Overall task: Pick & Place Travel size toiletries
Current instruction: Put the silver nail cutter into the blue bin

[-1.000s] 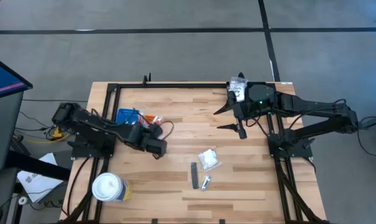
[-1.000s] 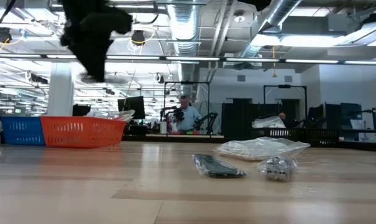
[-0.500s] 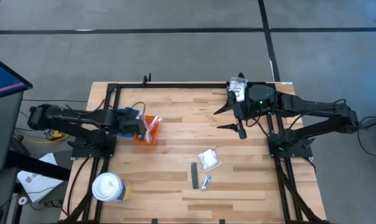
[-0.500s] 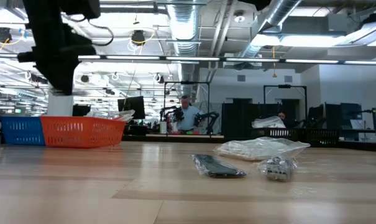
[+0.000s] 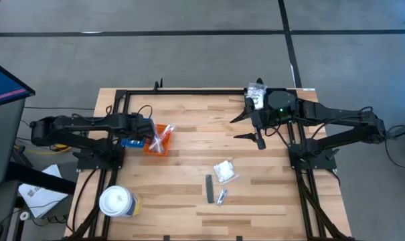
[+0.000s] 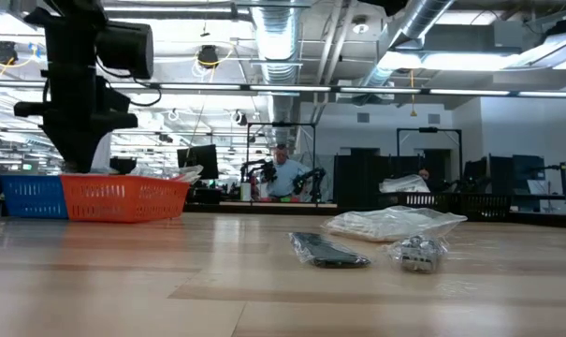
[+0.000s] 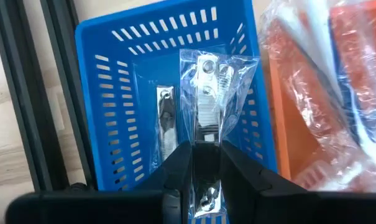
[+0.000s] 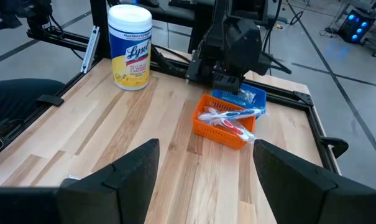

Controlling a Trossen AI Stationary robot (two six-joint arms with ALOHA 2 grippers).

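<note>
Travel size toiletries: a crinkly clear packet (image 7: 207,93) holding a shiny metal clipper is pinched in the left gripper (image 7: 206,163) fingers over the ribbed blue tray (image 7: 119,118). Three more packets (image 5: 223,172) lie at the tabletop's (image 5: 189,214) five o'clock. The right gripper (image 8: 202,163) waits at one o'clock, fingers spread, empty.

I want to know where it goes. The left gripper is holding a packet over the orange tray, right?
Not quite. The left gripper is holding a packet, but over the blue tray, not the orange tray beside it. The left wrist view shows this.
</note>
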